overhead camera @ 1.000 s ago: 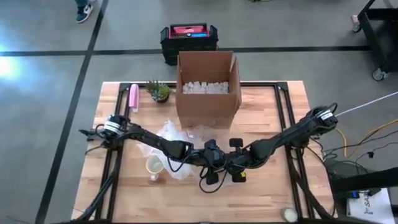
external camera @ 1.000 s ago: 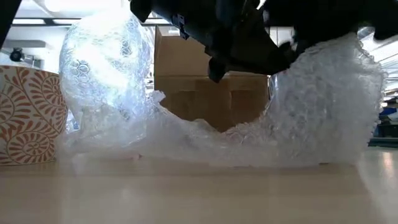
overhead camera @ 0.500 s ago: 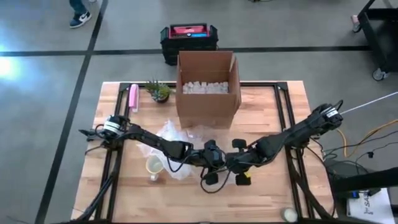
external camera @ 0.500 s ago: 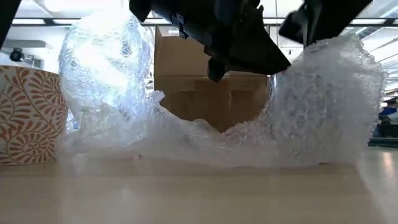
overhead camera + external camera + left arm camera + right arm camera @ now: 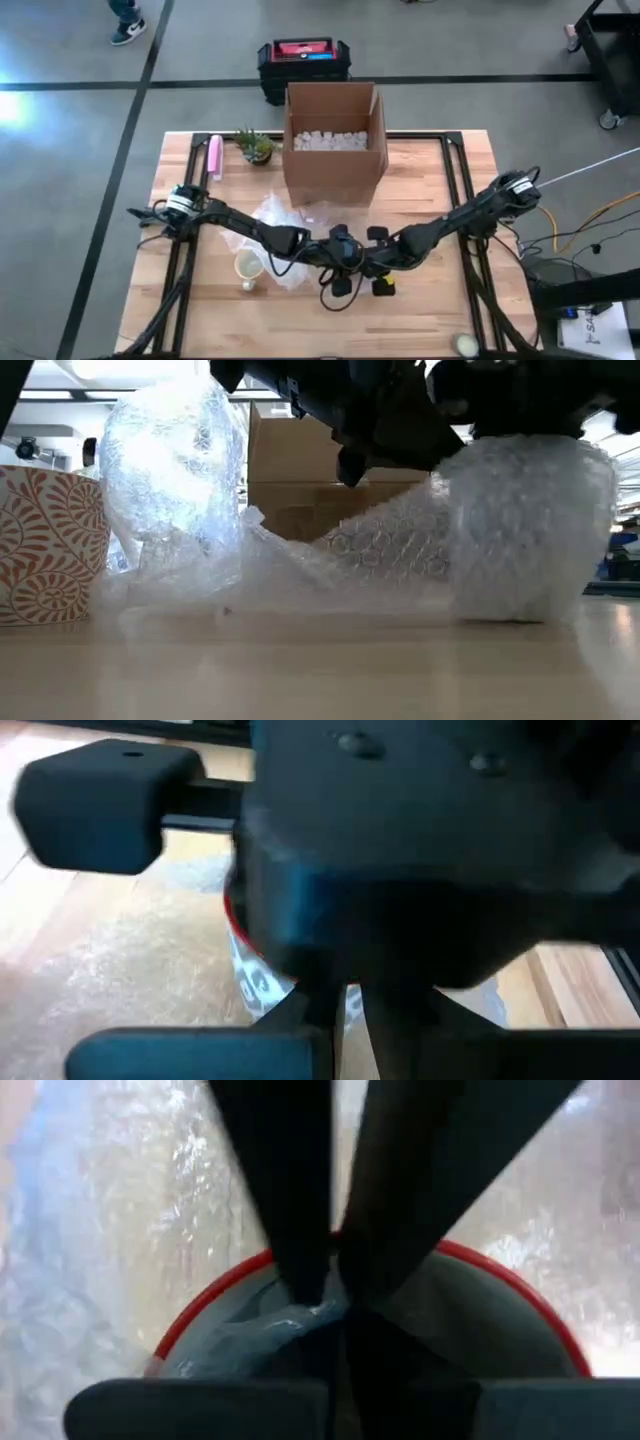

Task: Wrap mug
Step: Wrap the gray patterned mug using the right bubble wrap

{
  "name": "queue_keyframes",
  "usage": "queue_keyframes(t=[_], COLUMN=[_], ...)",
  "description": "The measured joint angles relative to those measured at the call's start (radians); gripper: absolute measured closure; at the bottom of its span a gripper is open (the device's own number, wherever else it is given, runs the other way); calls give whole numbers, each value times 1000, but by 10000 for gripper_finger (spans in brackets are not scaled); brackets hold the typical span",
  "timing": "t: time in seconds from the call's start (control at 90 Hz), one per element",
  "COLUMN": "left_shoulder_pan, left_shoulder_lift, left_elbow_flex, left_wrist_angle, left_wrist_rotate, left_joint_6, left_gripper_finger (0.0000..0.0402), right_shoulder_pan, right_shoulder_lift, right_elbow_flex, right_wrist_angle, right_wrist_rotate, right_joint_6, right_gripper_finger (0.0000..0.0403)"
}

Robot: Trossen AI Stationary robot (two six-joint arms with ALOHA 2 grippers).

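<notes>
The mug [image 5: 530,530] stands on the table's middle, cloaked in bubble wrap [image 5: 170,480]. In the right wrist view its red rim [image 5: 480,1262] shows. My right gripper [image 5: 365,262] is right above it, shut on the wrap at the mug's mouth. My left gripper [image 5: 335,258] hangs close beside it on the left, above the sheet; the right arm blocks its wrist view. The rest of the wrap [image 5: 278,225] lies crumpled toward the left, with one bulge standing tall. My right gripper pinches a bunched bit of the bubble wrap [image 5: 300,1312] between its two fingertips. The fingers come from above, pointing down into the mug's mouth, inside the red rim. The mug stands upright on the table with the wrap drawn down round its sides.
A second mug with an orange leaf pattern [image 5: 45,545] stands left of the wrap [image 5: 247,267]. An open cardboard box [image 5: 335,150] with white filler stands at the far middle, a small plant [image 5: 255,147] and a pink object [image 5: 214,157] to its left.
My right gripper rose, then came down again over the mug. The wrap's right part, which stood up as a loose wide flap, is now pulled in close round the mug, and the sheet slopes down to the left.
</notes>
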Motion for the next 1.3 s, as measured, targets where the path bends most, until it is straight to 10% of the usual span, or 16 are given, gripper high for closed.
queue_keyframes(t=[0.544,1.3], left_shoulder_pan=[-1,-2], left_shoulder_lift=[1,1], left_elbow_flex=[-2,-3], left_wrist_angle=[-8,-9], left_wrist_rotate=[2,-2], left_joint_6=[0,-3], left_gripper_finger=[381,381], right_shoulder_pan=[4,-9], right_shoulder_lift=[-93,83], right_elbow_flex=[252,158], right_wrist_angle=[-461,-233], right_wrist_rotate=[-13,-105], right_joint_6=[79,-49], right_gripper_finger=[396,396])
